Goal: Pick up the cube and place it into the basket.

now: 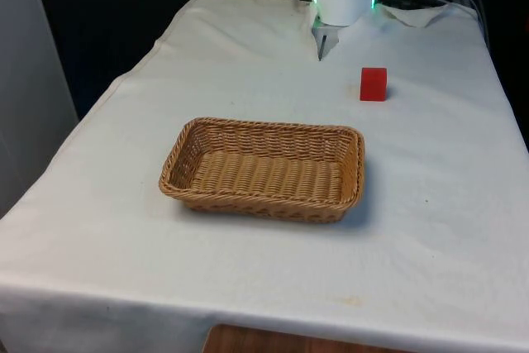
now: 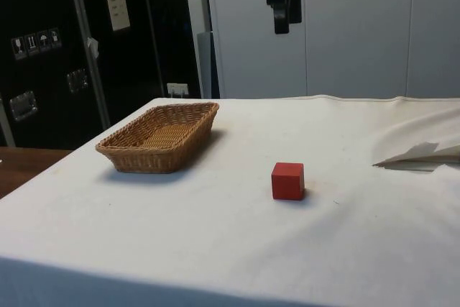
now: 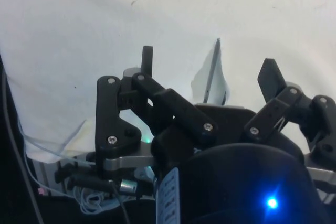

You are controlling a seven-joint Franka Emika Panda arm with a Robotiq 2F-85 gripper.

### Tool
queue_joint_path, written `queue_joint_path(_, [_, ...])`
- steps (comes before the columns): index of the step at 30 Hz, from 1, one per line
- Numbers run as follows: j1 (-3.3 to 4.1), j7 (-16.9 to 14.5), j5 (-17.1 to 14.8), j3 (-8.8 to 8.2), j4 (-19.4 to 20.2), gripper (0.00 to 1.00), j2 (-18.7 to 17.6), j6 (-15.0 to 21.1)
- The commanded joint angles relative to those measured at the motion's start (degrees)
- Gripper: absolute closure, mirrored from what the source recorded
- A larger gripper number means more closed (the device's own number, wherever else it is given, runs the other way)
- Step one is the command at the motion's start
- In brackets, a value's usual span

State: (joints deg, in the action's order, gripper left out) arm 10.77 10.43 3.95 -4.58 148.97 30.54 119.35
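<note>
On the cloth [image 1: 446, 204], well clear of every edge, the upright red cube [image 1: 374, 84] sits apart from the basket [image 1: 264, 169]; gripper [image 3: 210, 69] fingers spread, high above.

Red cube [image 1: 374, 84]; tan woven wicker basket [image 1: 264, 168]; white cloth [image 1: 446, 204], perhaps faintly speckled; black gripper [image 3: 210, 69].

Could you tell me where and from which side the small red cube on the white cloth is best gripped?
Best from straight above, I think, fingers closing on two opposite vertical faces of the small red cube. It sits flat on the white tablecloth, well apart from the woven wicker basket, so all sides look free. The black two-finger gripper, open, hangs high above.
</note>
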Motion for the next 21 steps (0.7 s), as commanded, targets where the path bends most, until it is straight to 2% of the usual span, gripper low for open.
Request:
queue_joint_path(1, [0.17, -0.17, -0.57, -0.23, 0.46, 0.00, -0.17, 1.15])
queue_joint_path(5, [0.23, -0.57, -1.26, -0.46, 1.49, 0.00, -0.57, 2.92])
queue_joint_path(6, [0.00, -0.34, -0.80, -0.17, 1.32, 0.00, -0.57, 2.35])
queue_joint_path(8, [0.29, -0.86, -1.60, -0.57, 1.95, 0.00, -0.80, 3.67])
queue_joint_path(15, [0.40, -2.35, -2.75, -0.52, 3.44, 0.00, -1.89, 6.30])
queue_joint_path(16, [0.06, -2.06, -2.29, -0.34, 3.15, 0.00, -1.78, 5.56])
queue_joint_path(17, [0.40, -2.64, -2.86, -0.46, 3.55, 0.00, -2.06, 6.53])
queue_joint_path(21, [0.46, -3.44, -3.09, -0.40, 3.84, 0.00, -2.75, 7.28])
